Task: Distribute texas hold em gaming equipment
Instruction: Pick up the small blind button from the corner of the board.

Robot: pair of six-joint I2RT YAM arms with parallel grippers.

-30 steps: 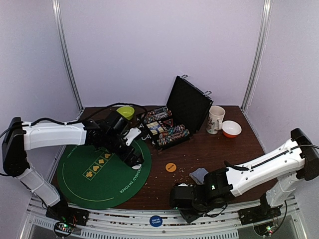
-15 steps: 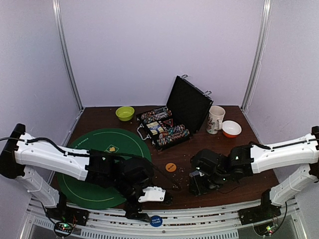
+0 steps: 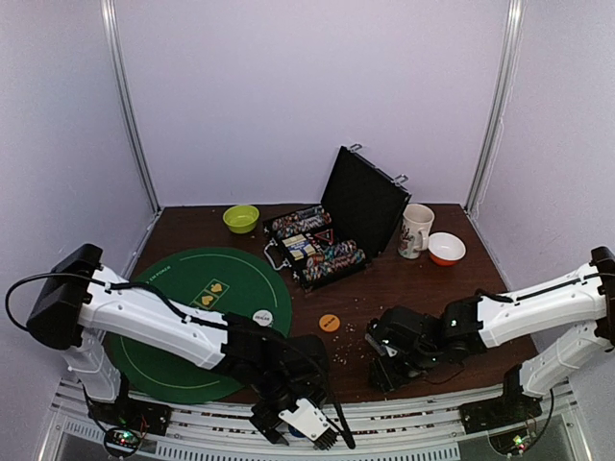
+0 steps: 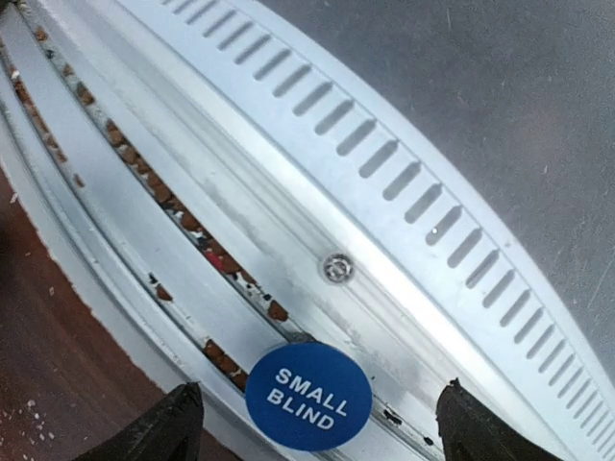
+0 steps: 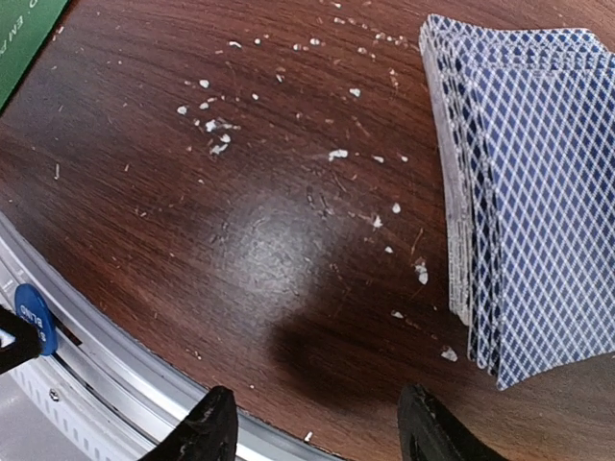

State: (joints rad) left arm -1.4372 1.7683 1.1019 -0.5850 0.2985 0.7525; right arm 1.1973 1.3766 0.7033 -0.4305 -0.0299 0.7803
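My left gripper (image 3: 320, 430) hangs past the table's front edge over the metal rail, open. In the left wrist view a blue "SMALL BLIND" disc (image 4: 307, 396) lies on the rail between my left gripper's (image 4: 322, 430) fingertips, untouched. My right gripper (image 3: 382, 361) is open and empty, low over bare wood (image 5: 317, 423). A stack of blue-backed cards (image 5: 533, 192) lies just to its right. A white dealer disc (image 3: 261, 316) sits on the green mat (image 3: 192, 288). An orange disc (image 3: 330, 323) lies on the table. The open black case (image 3: 327, 245) holds rows of poker chips.
A lime-green bowl (image 3: 241, 218) stands at the back left. A white mug (image 3: 415, 230) and a red-and-white bowl (image 3: 447, 249) stand at the back right. The slotted metal rail (image 4: 404, 192) runs along the front edge. White crumbs dot the wood.
My left gripper has moved from the mat down past the front edge to over the blue disc, leaving the white disc on the mat. My right gripper went from the front edge to the cards.
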